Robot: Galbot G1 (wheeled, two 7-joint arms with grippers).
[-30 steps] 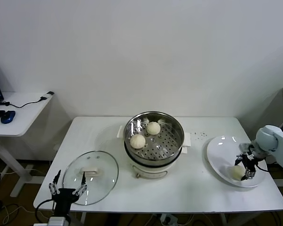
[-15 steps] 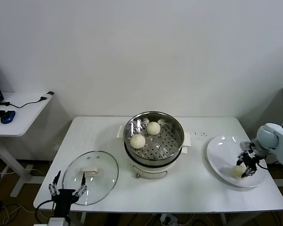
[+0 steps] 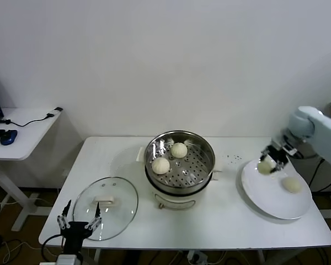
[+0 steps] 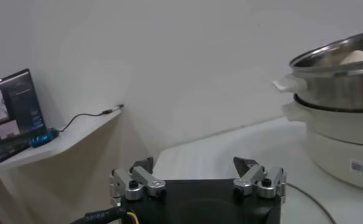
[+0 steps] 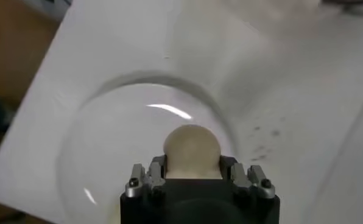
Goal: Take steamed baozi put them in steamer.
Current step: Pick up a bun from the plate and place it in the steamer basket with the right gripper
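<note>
My right gripper (image 3: 269, 161) is shut on a pale round baozi (image 3: 264, 166), held in the air over the far left edge of the white plate (image 3: 270, 197). The right wrist view shows that baozi (image 5: 192, 148) pinched between the jaws of my right gripper (image 5: 192, 169), with the plate (image 5: 102, 146) below. A second baozi (image 3: 291, 185) lies on the plate. The steel steamer (image 3: 206, 149) stands mid-table with two baozi (image 3: 179, 149) (image 3: 161, 165) on its perforated floor. My left gripper (image 3: 77, 222) hangs open at the table's front left, with nothing in it.
A round glass lid (image 3: 106, 208) lies flat on the table left of the steamer, just beyond my left gripper. A small side desk (image 3: 22, 132) with a blue mouse stands at the far left. The steamer (image 4: 340, 79) shows side-on in the left wrist view.
My right gripper has risen off the plate with a baozi and moved back and left toward the steamer. Another baozi now shows on the plate. The left arm has not moved.
</note>
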